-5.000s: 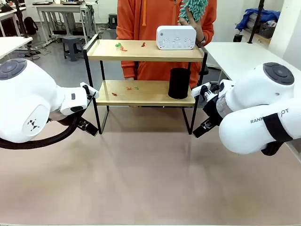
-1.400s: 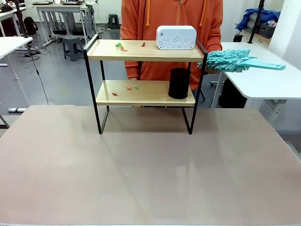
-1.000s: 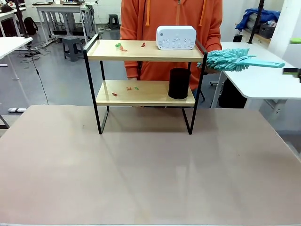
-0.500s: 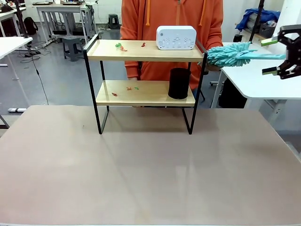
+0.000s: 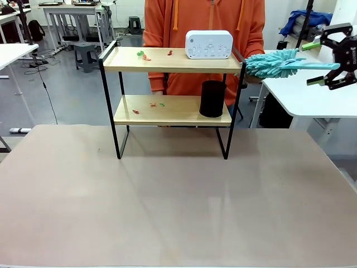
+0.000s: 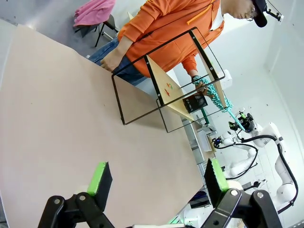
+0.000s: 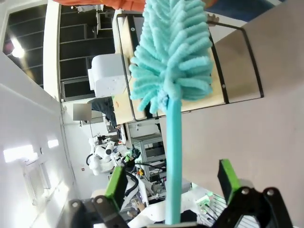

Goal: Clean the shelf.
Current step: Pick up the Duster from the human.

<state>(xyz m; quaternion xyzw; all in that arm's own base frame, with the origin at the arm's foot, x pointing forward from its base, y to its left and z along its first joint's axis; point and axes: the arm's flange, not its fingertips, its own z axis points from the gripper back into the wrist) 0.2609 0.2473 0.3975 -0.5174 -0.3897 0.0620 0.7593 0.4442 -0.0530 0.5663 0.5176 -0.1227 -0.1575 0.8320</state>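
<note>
holding the duster (image 5: 272,63) out handle-first, 2 o'clock of the shelf (image 5: 167,60), for taking by wide-apart right gripper (image 5: 312,65); left gripper (image 6: 156,175) apart too, empty.

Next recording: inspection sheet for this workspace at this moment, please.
Surface: beige table; the shelf stands toward its far side.
Job's things: shelf upright; teal duster held out by the person's hand, handle toward the right gripper.
Clutter: red and green scraps on both boards; white device on top, black cylinder below.
Grippers: right gripper jaws open astride the duster handle; left gripper jaws open above the table.
Cables: black cable on the floor, left.
Surroundings: white tables, a stool.
</note>
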